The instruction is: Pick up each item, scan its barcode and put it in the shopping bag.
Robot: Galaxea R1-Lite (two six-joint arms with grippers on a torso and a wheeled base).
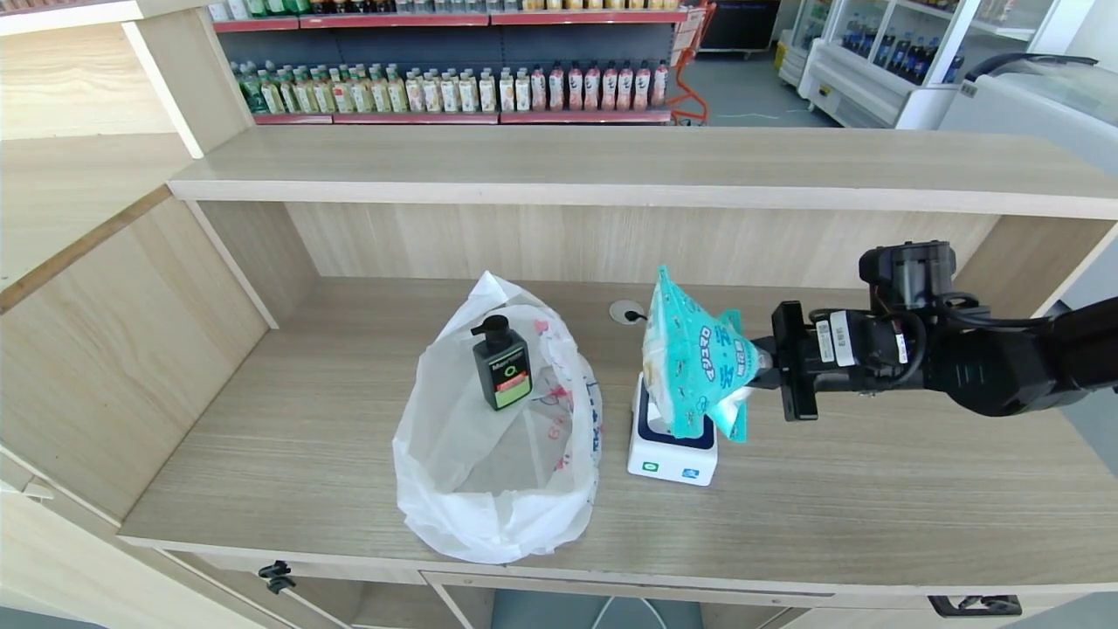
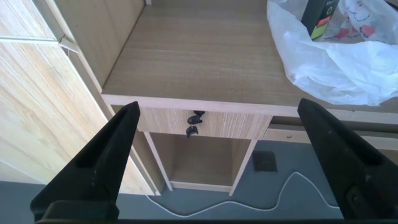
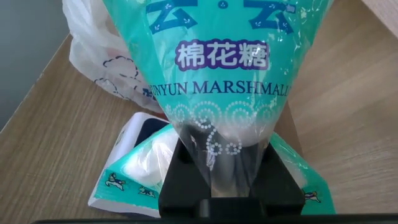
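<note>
- R gripper (image 1: 758, 367) (image 3: 217, 171): clamping one edge of the marshmallow pack (image 1: 694, 358) (image 3: 217, 81); arm is coming in from the right, above the bench (image 1: 873, 489).
- Marshmallow pack: teal, hanging in the air directly over the scanner (image 1: 671, 459) (image 3: 140, 134) and hiding part of its top; can't tell whether it is touching.
- Scanner: small white box w/ dark top, standing on the bench just right of the bag (image 1: 498, 489) (image 3: 106, 56).
- Bag: white plastic, mouth lying open, sitting near the bench's front edge, approx. centre.
- Bottle (image 1: 501, 365) (image 2: 320, 15): dark pump type w/ green-red label, lying inside the bag toward its back.
- L gripper (image 2: 217, 109): fingers are spreading wide w/ nothing between them; hanging off the bench's (image 2: 199, 56) front edge, w/ the bag (image 2: 336, 68) off to one side.
- Cable hole (image 1: 627, 312): round, sitting in the bench behind the scanner.
- Shelves (image 1: 454, 87): rows of drinks standing in the aisle beyond the bench.
</note>
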